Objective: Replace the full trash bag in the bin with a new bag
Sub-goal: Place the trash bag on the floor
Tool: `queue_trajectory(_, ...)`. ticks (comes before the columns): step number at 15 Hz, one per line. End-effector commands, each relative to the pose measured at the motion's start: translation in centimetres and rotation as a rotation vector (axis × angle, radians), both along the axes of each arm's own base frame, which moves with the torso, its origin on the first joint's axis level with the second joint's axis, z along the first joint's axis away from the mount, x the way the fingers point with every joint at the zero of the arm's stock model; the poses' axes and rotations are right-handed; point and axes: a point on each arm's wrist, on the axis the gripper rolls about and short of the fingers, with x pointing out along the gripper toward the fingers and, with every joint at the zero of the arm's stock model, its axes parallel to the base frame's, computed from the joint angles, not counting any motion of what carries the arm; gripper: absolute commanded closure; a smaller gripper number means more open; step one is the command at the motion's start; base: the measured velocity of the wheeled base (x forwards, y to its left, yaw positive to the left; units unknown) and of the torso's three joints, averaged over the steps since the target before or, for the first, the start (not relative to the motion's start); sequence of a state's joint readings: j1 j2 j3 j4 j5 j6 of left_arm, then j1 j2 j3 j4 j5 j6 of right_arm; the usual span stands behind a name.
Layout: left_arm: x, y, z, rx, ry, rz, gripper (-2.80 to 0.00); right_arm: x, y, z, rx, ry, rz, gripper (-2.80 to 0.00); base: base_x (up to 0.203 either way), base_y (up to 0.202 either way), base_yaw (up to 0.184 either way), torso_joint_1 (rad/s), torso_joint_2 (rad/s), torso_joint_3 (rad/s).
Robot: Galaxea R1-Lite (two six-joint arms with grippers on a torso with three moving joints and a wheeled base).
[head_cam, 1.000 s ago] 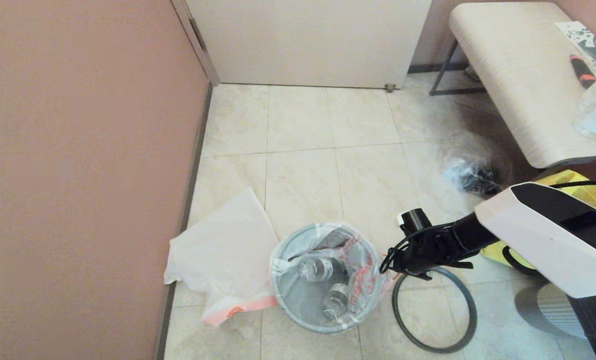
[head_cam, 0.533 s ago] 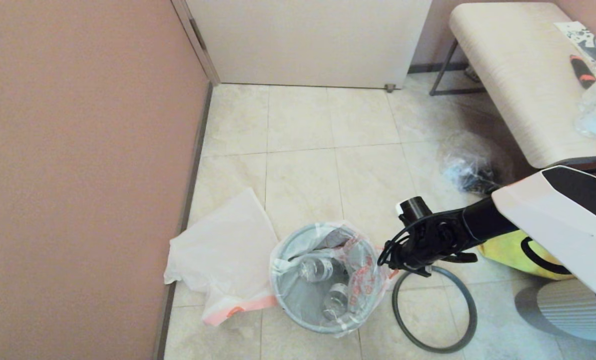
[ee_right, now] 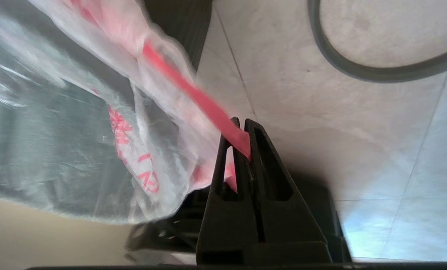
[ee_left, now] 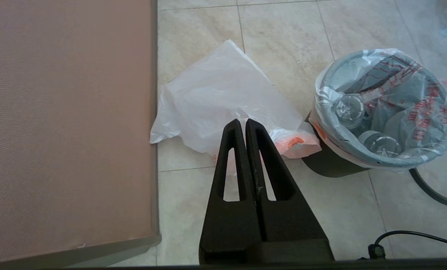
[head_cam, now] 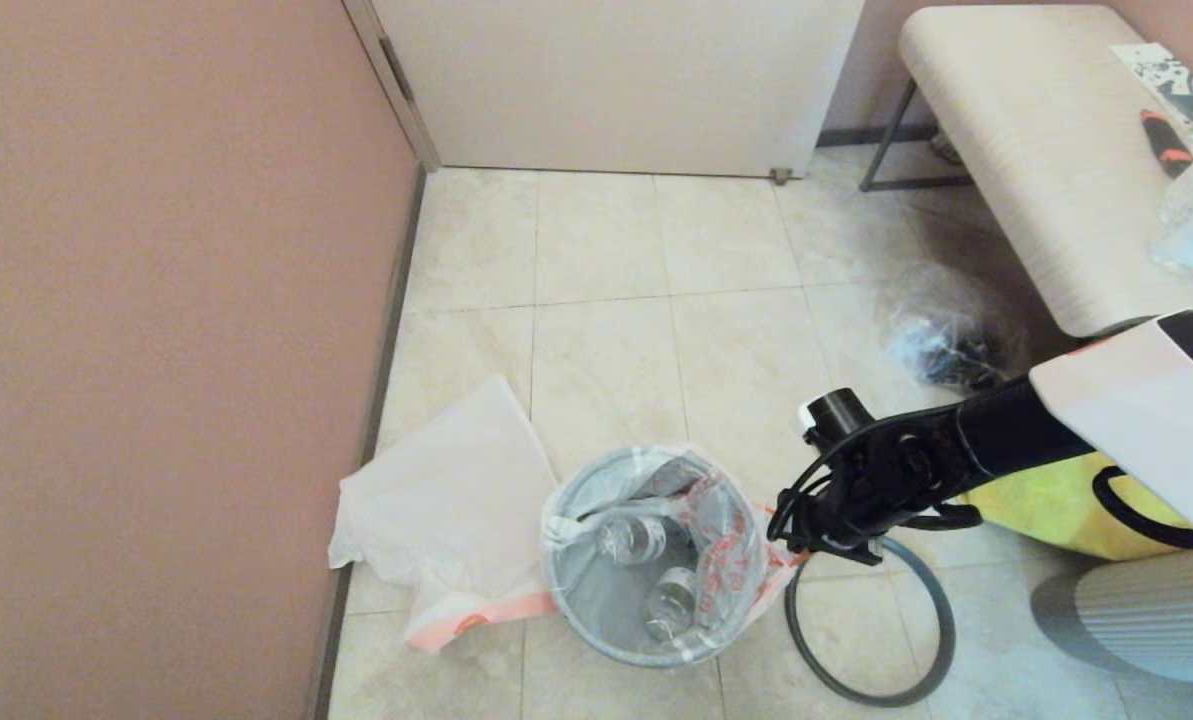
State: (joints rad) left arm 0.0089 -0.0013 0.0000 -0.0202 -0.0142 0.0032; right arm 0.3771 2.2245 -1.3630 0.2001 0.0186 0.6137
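The right gripper [ee_right: 244, 133] has its jaws clamped on an orange-red handle of the full trash bag [head_cam: 701, 540], at lower centre of the head view in the bin [ee_left: 326, 163]. A steady, straight-up lift seems wise, or the thin handle could tear. The hoop [head_cam: 871, 625] lies alongside; the new bag [head_cam: 446, 510] waits lower left. The left gripper [ee_left: 244, 125], jaws closed and empty, hangs above it.

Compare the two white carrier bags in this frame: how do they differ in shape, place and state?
The full trash bag sits inside the bin, opened over its rim, with clear bottles showing inside; the new bag lies limp and flat on the floor beside the bin, toward the wall. The full trash bag's orange-red handle is pinched in the right pincer; the new bag is untouched, with the shut left pincer hovering above it. Both are thin white plastic with orange-red handles.
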Motion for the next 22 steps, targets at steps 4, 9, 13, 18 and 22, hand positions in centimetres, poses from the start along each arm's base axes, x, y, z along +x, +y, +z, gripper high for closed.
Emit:
queue_trajectory(4,0.1,0.0,-0.2,0.000,0.009,0.001,0.00,-2.2,1.6,5.0,0.212,-0.032,0.072,0.00,0.000,0.000,0.000,0.000,0.00,0.000)
queue_trajectory(9,0.1,0.0,-0.2,0.000,0.009,0.001,0.00,-3.4,3.3,6.6,0.267,-0.045,0.197,0.00,0.000,0.000,0.000,0.000,0.00,0.000)
queue_trajectory(13,0.1,0.0,-0.2,0.000,0.008,0.001,0.00,-3.4,3.8,5.7,0.254,-0.023,0.199,0.00,0.000,0.000,0.000,0.000,0.00,0.000)
queue_trajectory(18,0.1,0.0,-0.2,0.000,0.009,0.001,0.00,-2.6,0.6,6.1,0.230,-0.029,0.053,0.00,0.000,0.000,0.000,0.000,0.00,0.000)
queue_trajectory(22,0.1,0.0,-0.2,0.000,0.008,0.001,0.00,-2.7,-1.5,4.5,0.005,-0.039,-0.066,0.00,0.000,0.000,0.000,0.000,0.00,0.000)
